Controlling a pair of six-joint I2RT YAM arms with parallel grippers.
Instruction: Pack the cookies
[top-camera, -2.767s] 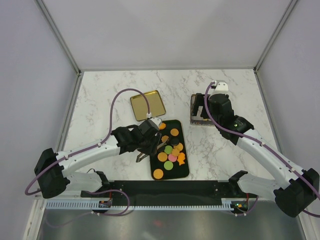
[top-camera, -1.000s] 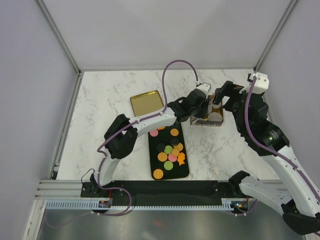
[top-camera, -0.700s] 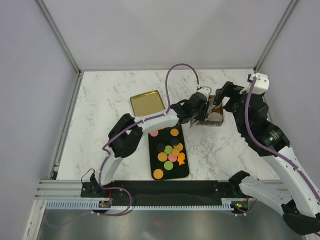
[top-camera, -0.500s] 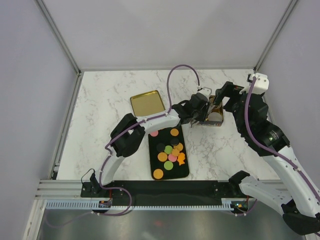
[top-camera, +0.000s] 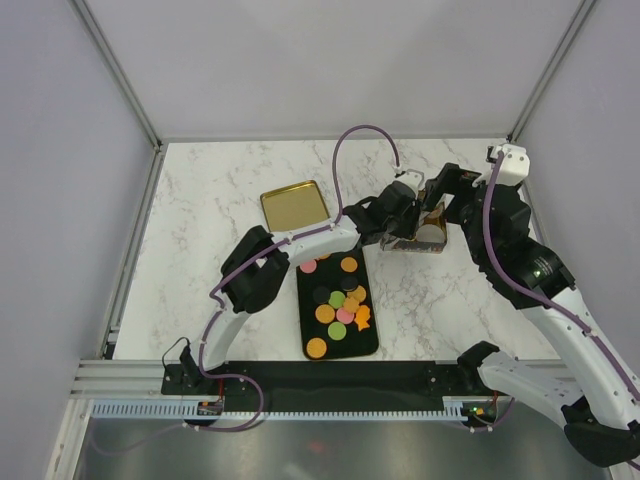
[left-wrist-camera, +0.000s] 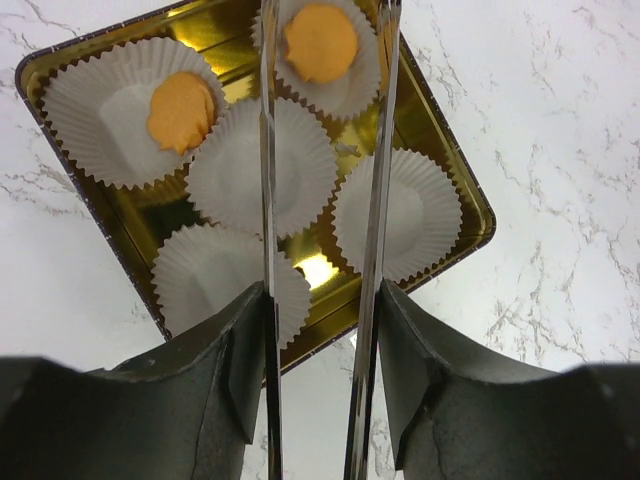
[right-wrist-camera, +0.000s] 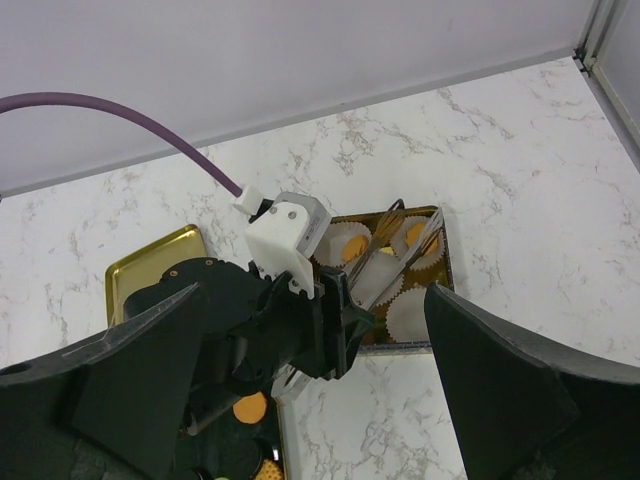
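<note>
Pale grey panel walls with slim metal corner posts box in a white marble-patterned table, glossy and veined in grey. Two white arms with black joints reach over its far side, and a purple cable loops above the left one.

A black rectangular tray lies near the middle. It carries most of the cookies: flat matte discs in orange, pink, green and dark brown, plus one orange star. Behind it and to the left is a shallow, shiny golden lid with rounded corners. To the right stands a square tin with a mirror-gold lining, holding five white fluted paper cups. Two of the cups each contain an orange cookie.

The left gripper hovers over the tin. Its long, thin polished metal fingers are parted and grip nothing, though one of the tin's orange cookies shows in the gap between them. The right gripper is held high above the table, to the right of the tin, with its broad dark jaws spread wide and empty.
</note>
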